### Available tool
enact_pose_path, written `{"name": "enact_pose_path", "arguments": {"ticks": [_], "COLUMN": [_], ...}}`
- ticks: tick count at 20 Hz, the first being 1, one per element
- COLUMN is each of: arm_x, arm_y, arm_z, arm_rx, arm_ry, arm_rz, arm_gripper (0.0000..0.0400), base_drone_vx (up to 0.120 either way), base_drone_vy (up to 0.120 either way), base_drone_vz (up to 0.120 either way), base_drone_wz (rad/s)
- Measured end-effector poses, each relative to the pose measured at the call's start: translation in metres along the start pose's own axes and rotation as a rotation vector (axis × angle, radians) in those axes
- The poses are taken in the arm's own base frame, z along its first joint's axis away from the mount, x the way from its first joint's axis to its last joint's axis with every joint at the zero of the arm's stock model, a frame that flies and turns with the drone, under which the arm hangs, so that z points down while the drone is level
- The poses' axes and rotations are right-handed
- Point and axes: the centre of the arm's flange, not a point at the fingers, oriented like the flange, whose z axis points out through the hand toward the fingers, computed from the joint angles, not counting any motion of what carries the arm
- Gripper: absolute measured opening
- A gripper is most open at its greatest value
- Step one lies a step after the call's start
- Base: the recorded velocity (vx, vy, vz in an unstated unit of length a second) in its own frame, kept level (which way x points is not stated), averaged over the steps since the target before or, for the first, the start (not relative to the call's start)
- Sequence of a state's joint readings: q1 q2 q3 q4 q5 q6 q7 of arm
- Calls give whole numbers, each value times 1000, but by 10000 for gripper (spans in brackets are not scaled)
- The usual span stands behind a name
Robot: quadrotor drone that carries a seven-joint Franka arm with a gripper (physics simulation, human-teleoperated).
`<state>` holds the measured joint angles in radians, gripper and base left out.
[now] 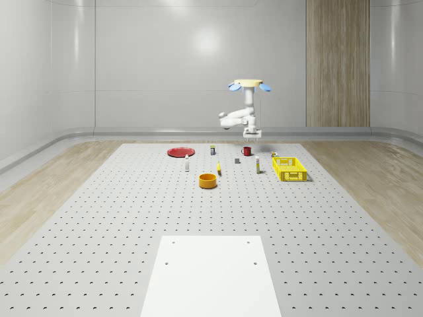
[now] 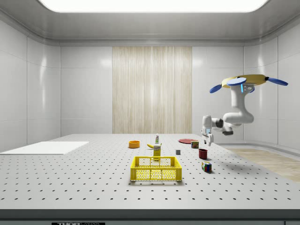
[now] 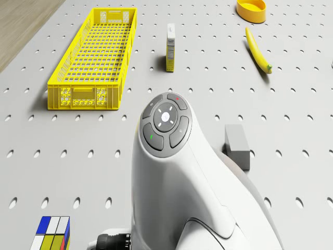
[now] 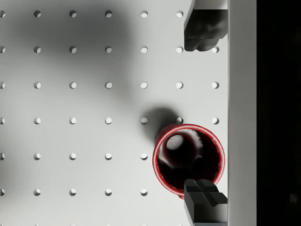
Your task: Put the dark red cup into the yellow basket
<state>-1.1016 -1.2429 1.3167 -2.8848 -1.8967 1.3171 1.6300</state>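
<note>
Claw (image 4: 203,117) hangs wide apart just above dark red cup (image 4: 189,159); grasp and carrying to yellow basket (image 1: 290,168) remain

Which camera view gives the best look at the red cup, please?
The wrist view: it looks straight down into the red cup, upright on the table, fingertips apart. In the whole-scene view and side view it is tiny, below the gripper.

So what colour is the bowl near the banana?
Orange-yellow bowl, clearest in the whole-scene view, beside the banana.
</note>
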Motion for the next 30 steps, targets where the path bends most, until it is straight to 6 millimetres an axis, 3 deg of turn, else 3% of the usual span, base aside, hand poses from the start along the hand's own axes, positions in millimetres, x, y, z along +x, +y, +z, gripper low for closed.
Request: {"name": "enact_pose_path", "arguments": {"ticks": [8, 16, 30], "arm_x": [0, 0, 0], "arm_y": [0, 0, 0], "arm_z": [0, 0, 2], "arm_rx": [0, 0, 0], "arm_ry": [0, 0, 0], "arm_rz": [0, 0, 0], "arm_gripper": [400, 400, 400], "base_drone_vx": [55, 0, 11], "base_drone_vy": [-25, -20, -3], "base_drone_vz": [-45, -120, -3], "base_drone_wz": [0, 0, 0]}}
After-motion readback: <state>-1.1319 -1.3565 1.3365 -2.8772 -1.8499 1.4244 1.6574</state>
